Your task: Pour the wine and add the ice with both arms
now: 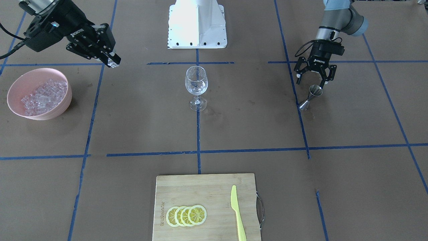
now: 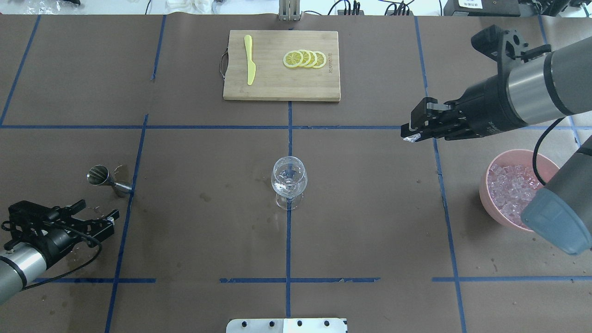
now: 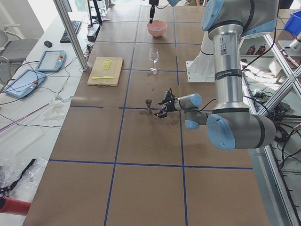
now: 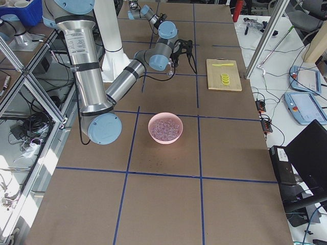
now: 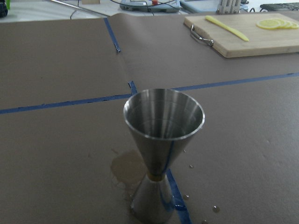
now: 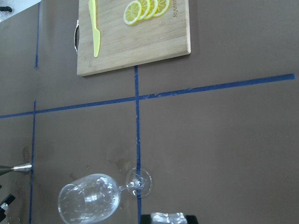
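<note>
Jigger (image 5: pixel 163 140) left of wine glass (image 2: pixel 288 182) — left gripper (image 1: pixel 312 82) spread wide beside it.
Right gripper (image 2: pixel 413 132) pinched on ice cube (image 2: pixel 410 138) — right of glass.

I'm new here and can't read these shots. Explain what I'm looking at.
Two grey tubular robot arms stand at a brown-papered table. Six cameras watch: one overhead, one facing the robot, one at each table end, one on each wrist. The black two-fingered right tool pinches one clear ice cube in the air near a pink bowl of ice. The left tool is open and empty near a small steel measuring cup. A clear stemmed wine glass stands mid-table. A wooden cutting board carries lemon slices and a yellow plastic knife.
</note>
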